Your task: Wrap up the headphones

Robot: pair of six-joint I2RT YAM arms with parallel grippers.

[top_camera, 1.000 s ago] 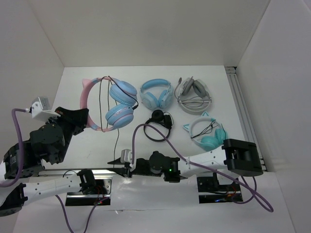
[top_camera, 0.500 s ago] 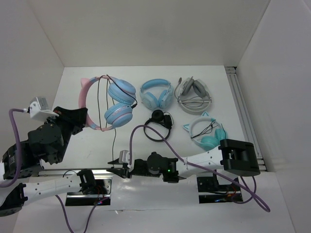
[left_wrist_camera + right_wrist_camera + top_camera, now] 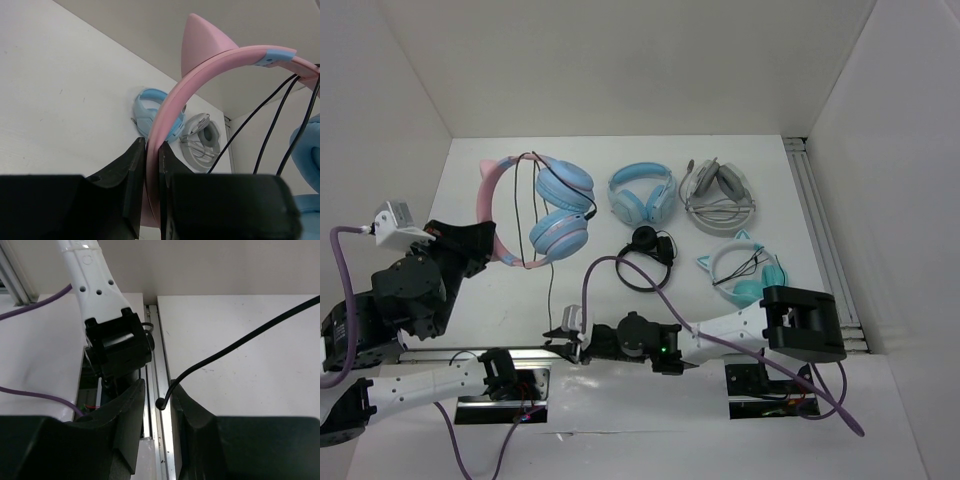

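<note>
Now headband (image 3: 200, 70) of headphones (image 3: 563, 186) in left gripper (image 3: 152, 152), cable (image 3: 240, 342) inside right gripper (image 3: 157, 388)

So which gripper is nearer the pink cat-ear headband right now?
Left: the left gripper clamps the pink headband itself; the right gripper is well away from the band, its fingers straddling the dark cable at its free end.

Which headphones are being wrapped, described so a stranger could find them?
Look above the left of the white table, the pair held up in the left gripper. These headphones have light blue cups like the all-blue pair beside them, but only they have a pink headband with cat ears and a dark cable.
</note>
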